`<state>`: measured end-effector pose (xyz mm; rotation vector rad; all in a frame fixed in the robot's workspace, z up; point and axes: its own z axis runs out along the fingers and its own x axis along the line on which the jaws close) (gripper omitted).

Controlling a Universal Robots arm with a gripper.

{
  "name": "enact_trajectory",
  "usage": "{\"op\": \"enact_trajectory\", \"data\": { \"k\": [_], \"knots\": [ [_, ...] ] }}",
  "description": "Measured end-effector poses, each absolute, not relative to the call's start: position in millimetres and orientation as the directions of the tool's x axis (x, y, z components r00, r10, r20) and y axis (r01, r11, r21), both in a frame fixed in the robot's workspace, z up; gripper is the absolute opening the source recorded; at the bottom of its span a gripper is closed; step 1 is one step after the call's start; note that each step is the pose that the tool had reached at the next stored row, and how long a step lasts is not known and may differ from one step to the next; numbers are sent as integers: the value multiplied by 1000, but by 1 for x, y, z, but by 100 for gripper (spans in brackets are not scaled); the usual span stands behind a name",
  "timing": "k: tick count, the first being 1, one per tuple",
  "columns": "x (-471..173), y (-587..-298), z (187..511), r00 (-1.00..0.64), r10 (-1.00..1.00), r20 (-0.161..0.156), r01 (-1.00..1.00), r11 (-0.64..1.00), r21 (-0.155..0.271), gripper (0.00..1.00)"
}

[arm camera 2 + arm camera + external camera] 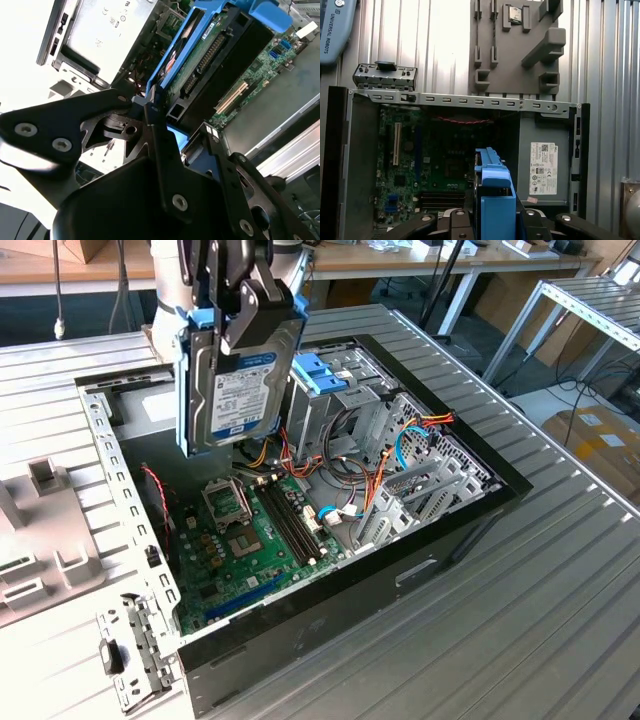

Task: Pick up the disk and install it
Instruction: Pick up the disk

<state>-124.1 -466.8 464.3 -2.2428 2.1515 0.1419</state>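
Held the disk (pixel 235 380) upright, clenched in the claw (pixel 250 308), above the motherboard (pixel 250 540) of the open computer case (pixel 330 625) on the desk (pixel 560 580), beside the grey drive cage (pixel 312 425): pickup done, not yet slotted in, installing left.

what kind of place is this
Probably a robotics lab or test workshop: an open computer case sits on a ribbed metal table, the gripper holds the disk above it, and workbenches stand behind.

blue-railed dark disk (pixel 235 370): glossy plastic rails, paper label | ribbed grey metal worktop (pixel 560 570): matt | black hand (pixel 177 125): matt
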Motion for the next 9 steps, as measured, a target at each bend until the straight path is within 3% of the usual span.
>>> {"op": "enact_trajectory", "data": {
  "k": [9],
  "knots": [
    [-120,-475,464,40,-995,-87,-998,-43,41,37]
  ]
}}
